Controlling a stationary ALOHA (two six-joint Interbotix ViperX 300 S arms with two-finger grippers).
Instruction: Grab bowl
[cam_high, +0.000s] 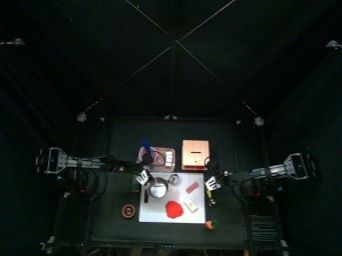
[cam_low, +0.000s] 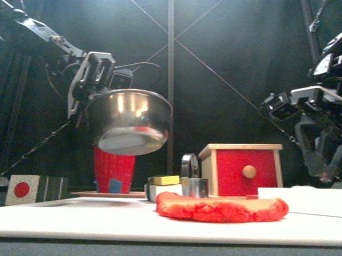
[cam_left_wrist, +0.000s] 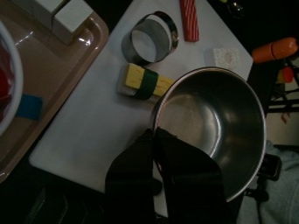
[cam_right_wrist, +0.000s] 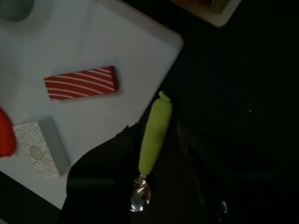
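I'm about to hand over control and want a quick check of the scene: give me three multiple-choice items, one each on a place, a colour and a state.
1. Where is the bowl?
A. Flat on the white mat
B. In the air, held at its rim by the left gripper
C. Upside down on the red-fronted box

2. What colour is the striped block?
A. Blue with yellow stripes
B. Green with black stripes
C. Red with pale stripes

3. How does the right gripper stand?
A. Jaws open, holding nothing
B. Jaws shut on the bowl
C. Jaws shut on the striped block

Answers:
1 B: the front view shows the bowl tilted above the table, and the left wrist view shows the jaws on its rim.
2 C: the right wrist view shows it red with pale lines.
3 A: its jaws are apart with nothing gripped.
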